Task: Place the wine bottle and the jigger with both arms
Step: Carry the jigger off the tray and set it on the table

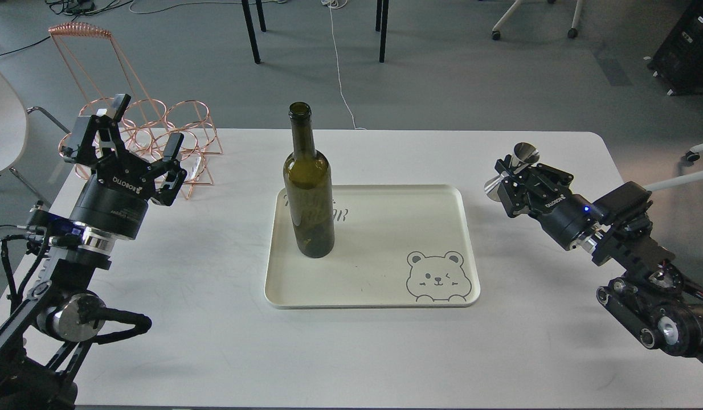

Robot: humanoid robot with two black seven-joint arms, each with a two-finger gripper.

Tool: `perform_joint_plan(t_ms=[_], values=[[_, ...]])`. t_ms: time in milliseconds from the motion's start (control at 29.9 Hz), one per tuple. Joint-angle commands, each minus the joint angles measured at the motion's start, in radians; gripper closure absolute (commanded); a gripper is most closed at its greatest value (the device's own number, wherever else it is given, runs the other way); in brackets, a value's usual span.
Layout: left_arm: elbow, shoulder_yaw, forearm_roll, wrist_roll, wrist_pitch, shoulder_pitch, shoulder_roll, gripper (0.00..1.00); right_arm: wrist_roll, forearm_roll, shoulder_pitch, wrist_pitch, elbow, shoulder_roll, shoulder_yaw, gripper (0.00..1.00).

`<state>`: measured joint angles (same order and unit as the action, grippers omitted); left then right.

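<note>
From the head view, your right gripper (514, 171) is clamped on the small shiny silver hourglass-shaped jigger (514, 168), held tilted above the white table (215, 296), right of the cream tray (385, 285). Your left gripper (143, 136) hangs with fingers apart and empty beside a copper wire rack (180, 131). The tall dark olive-green glass wine bottle (309, 188) stands upright on the tray's left side; the tilted jigger may topple on release or slip.

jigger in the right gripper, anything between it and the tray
Nothing visible does. The right gripper holds the jigger above the table, just right of the tray. The wine bottle stands on the tray's left part, leaving its right side bare.
</note>
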<state>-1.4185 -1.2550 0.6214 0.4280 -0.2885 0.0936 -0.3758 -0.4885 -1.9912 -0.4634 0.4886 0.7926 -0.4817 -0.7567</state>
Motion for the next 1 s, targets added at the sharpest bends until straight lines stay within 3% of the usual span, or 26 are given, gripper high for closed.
perform_joint_plan(t_ms=[0, 669, 802, 970], values=[[-0.010, 0.002, 0.001, -0.002, 0.000, 0.000, -0.002, 0.02, 0.000, 0.019, 0.051, 0.000, -0.009, -0.063, 0.004, 0.77], [-0.025, 0.006, 0.001, -0.003, -0.001, -0.002, -0.003, 0.02, 0.000, 0.031, 0.100, 0.000, -0.090, -0.060, 0.016, 0.70], [-0.025, 0.006, 0.000, -0.003, -0.001, -0.002, -0.003, 0.02, 0.000, 0.031, 0.100, 0.000, -0.090, -0.060, 0.026, 0.64], [-0.039, 0.008, 0.000, -0.003, -0.001, -0.002, -0.003, 0.02, 0.000, 0.051, 0.100, 0.000, -0.084, -0.066, 0.056, 0.47]])
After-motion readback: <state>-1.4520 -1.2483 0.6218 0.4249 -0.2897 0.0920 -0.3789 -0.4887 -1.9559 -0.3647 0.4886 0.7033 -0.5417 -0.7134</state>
